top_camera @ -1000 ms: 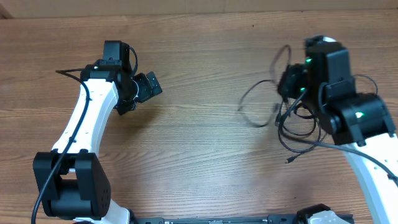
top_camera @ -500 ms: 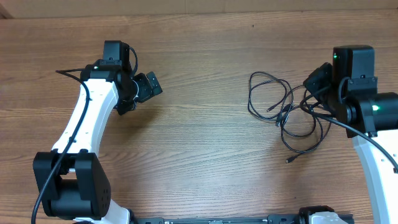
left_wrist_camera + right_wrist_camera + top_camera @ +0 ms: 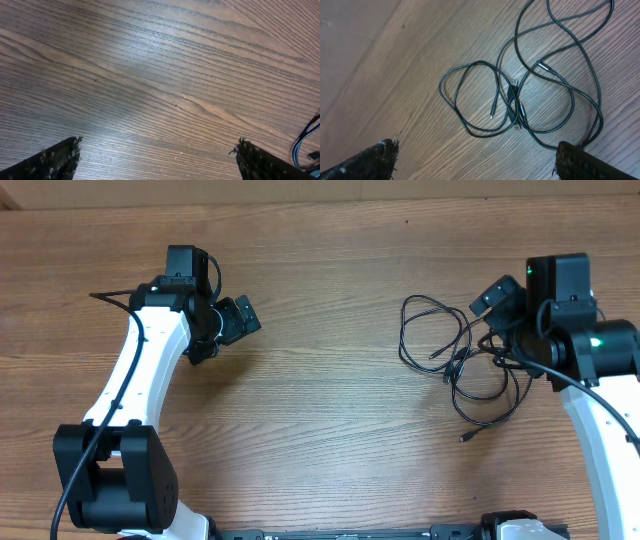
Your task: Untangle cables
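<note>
The cables are thin black cords lying in loose overlapping loops on the wooden table at the right, with one plug end trailing toward the front. In the right wrist view the loops cross in the middle of the frame, plugs showing at the crossing. My right gripper hovers over the bundle's right edge, open, nothing between its fingers; its right fingertip overlaps a strand. My left gripper stands far to the left, open over bare wood, away from the cables.
Both arm bases stand at the table's front edge. A thin black wire runs off the left arm. The table's far edge meets a pale surface. A blue-black wire shows at the left wrist view's right edge.
My right gripper has opened and let go of the cables; they now lie spread on the table. The right arm has drawn back to the right. The left arm has not moved.
</note>
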